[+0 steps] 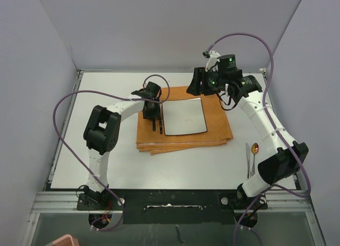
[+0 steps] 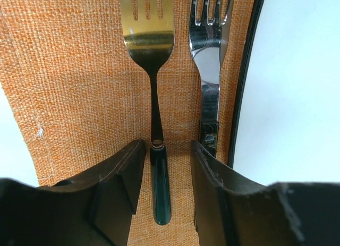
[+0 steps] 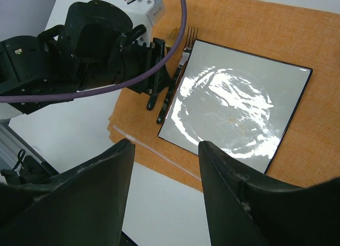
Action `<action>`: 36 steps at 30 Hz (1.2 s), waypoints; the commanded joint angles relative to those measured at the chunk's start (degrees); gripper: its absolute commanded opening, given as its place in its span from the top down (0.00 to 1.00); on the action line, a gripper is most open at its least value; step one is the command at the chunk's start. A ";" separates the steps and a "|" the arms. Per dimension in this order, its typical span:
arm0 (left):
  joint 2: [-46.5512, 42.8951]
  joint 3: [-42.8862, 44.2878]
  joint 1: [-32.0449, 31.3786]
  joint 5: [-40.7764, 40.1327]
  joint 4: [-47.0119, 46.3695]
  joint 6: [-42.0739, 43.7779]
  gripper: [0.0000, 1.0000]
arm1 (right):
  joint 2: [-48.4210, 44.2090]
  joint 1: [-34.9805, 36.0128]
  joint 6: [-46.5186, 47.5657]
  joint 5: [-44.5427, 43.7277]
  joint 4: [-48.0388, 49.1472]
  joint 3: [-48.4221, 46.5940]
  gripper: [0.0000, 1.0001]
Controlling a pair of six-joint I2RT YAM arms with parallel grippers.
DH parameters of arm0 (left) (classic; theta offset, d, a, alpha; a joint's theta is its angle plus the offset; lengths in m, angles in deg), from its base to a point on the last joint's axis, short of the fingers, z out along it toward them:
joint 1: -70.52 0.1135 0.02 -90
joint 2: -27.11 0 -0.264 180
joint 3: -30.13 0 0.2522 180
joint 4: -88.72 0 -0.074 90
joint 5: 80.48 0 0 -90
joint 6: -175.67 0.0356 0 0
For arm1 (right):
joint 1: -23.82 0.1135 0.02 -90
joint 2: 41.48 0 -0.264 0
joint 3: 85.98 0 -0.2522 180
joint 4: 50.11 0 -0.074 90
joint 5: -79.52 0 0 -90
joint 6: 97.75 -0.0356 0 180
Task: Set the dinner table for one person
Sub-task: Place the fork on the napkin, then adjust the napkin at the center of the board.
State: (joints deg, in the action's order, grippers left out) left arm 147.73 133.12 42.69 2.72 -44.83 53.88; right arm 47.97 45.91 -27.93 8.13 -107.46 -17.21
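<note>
The dinner table (image 1: 106, 155) carries a folded orange mat (image 1: 183, 133) with a square white plate (image 1: 184, 116) on it. Two forks lie on the mat just left of the plate: a gold fork with a dark green handle (image 2: 154, 113) and a silver fork (image 2: 209, 70). My left gripper (image 2: 167, 150) is low over the gold fork's handle, open, with a gap on each side of it. My right gripper (image 3: 166, 147) hovers open and empty beyond the plate's far right corner, looking down at the plate (image 3: 239, 108) and the left arm (image 3: 90, 49).
A spoon (image 1: 255, 149) and a knife (image 1: 247, 157) lie on the table at the right, beside the right arm's lower link. Grey walls close in the table on three sides. Purple cables loop off both arms.
</note>
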 commanded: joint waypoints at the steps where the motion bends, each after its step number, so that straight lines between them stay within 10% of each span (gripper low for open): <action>1: -1.76 -0.22 0.61 -2.16 0.35 0.84 0.60 | -0.78 -0.36 -0.88 0.47 3.18 -1.05 0.48; 23: -27.09 -2.87 2.69 -3.27 6.17 4.32 0.60 | -3.54 -0.25 -0.91 -0.38 2.30 0.73 0.47; 27: -29.65 -16.34 4.64 1.30 -0.42 -0.42 1.00 | -4.00 -0.03 -1.26 -0.35 2.60 0.95 0.47; 36: -22.69 -26.94 4.64 8.63 -8.45 -9.23 1.00 | -5.35 0.32 -1.26 -0.88 2.36 1.80 0.48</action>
State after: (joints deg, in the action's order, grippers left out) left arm 123.49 106.54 47.74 7.33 -46.05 49.66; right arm 45.79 46.00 -29.15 7.87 -107.22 -15.38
